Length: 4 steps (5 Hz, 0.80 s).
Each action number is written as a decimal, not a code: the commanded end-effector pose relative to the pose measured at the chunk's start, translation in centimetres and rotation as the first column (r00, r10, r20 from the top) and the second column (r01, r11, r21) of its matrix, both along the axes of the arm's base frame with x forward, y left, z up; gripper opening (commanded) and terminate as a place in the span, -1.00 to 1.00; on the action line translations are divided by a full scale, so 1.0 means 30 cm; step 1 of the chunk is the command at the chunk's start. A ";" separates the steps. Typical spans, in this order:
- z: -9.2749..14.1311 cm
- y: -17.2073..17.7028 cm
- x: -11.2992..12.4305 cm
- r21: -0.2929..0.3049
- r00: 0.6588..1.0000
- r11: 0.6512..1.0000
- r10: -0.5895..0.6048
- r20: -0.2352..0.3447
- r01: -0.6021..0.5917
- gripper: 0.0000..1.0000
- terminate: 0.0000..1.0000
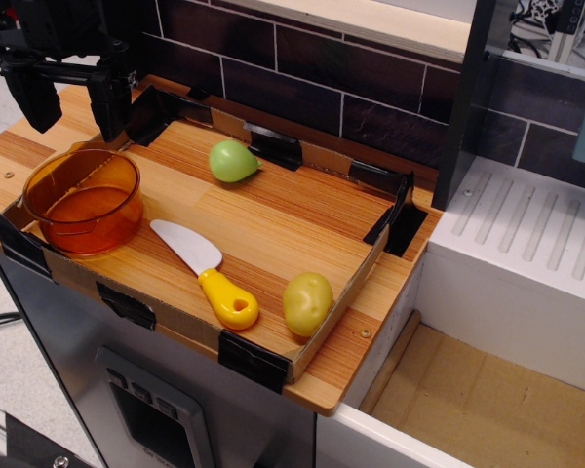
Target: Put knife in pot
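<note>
The knife (207,270) lies flat on the wooden board, white blade pointing to the back left, yellow handle with a hole toward the front. The orange translucent pot (82,200) stands at the board's left end, a short gap left of the blade tip, and looks empty. My gripper (70,107) hangs at the top left, above and behind the pot, its two black fingers (109,102) spread apart with nothing between them. It is well away from the knife.
A green pear-like toy (232,161) lies at the back of the board. A yellow-green potato-like toy (307,302) sits next to the knife handle on the right. A low cardboard rim (346,302) with black tape edges the board. A white sink (526,283) is at right.
</note>
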<state>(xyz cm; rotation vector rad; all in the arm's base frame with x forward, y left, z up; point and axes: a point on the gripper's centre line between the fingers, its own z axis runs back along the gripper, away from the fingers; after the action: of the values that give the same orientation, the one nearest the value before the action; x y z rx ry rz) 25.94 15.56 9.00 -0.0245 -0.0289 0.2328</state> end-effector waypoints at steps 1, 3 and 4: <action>0.000 0.000 0.000 0.000 1.000 1.000 0.000 0.000 0.000 1.00 -1.00; 0.028 -0.086 -0.001 -0.078 0.939 0.941 0.335 0.074 -0.329 1.00 -1.00; 0.043 -0.148 -0.004 -0.115 0.898 0.897 0.436 0.062 -0.427 1.00 -1.00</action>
<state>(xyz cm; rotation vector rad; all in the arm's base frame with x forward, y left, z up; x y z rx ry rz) 25.44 10.64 8.97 -0.1351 -0.0615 0.7038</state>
